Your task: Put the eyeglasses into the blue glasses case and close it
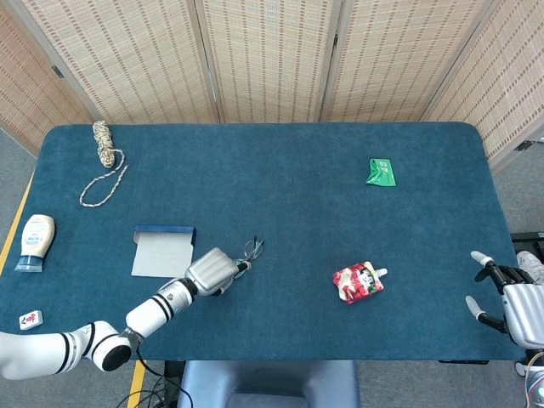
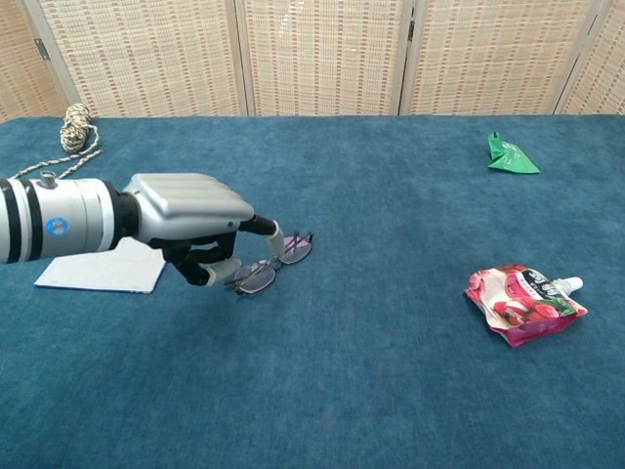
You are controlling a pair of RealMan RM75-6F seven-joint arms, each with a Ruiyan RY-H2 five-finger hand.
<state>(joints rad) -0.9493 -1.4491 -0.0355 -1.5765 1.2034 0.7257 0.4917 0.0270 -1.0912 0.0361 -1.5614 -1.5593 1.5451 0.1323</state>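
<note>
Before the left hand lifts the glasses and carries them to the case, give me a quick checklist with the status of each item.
1. Left hand at the eyeglasses: ok, fingers are on the frame.
2. Firm grip on the eyeglasses: cannot tell, the contact is partly hidden under the hand.
3. Blue glasses case open: ok, it lies open beside the left hand, pale inside showing.
4. Path to the case: ok, nothing lies between the eyeglasses and the case.
5. Right hand out of the way: ok, at the table's right edge, fingers apart, holding nothing.
6. Red pouch away from the work: ok, well to the right.
</note>
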